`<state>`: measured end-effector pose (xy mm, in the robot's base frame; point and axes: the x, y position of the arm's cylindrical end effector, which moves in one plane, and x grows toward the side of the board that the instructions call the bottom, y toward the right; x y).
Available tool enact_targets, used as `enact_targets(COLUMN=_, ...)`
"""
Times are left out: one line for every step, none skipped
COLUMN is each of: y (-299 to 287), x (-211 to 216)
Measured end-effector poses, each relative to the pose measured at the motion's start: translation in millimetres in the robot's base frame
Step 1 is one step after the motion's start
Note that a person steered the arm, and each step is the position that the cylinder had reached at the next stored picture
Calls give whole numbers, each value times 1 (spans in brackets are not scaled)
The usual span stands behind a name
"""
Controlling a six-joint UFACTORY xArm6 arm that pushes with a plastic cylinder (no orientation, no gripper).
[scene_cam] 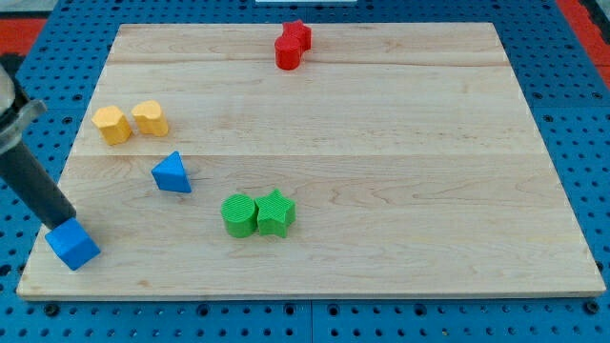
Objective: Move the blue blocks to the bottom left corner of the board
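A blue cube (pixel 72 245) lies at the bottom left corner of the wooden board (pixel 381 143). My tip (pixel 59 224) rests against the cube's upper left side; the dark rod rises from there to the view's upper left. A blue triangular block (pixel 172 173) lies to the upper right of the cube, apart from it and from my tip.
Two yellow blocks (pixel 112 125) (pixel 150 117) sit side by side at the left, above the blue triangle. A green cylinder (pixel 239 215) and a green star (pixel 275 212) touch near the bottom middle. Two red blocks (pixel 289 51) (pixel 298 34) touch at the top middle.
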<state>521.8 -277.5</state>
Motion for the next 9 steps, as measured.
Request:
enact_targets(y=7, x=-49)
enact_targets(y=55, x=-66)
enact_targets(y=143, x=-68)
enact_targets(y=173, x=-77)
enact_targets(y=208, x=-35)
enact_targets(y=141, x=-23)
enact_targets(y=135, x=-28)
enact_targets(y=196, x=-38)
enact_targets(y=154, x=-87)
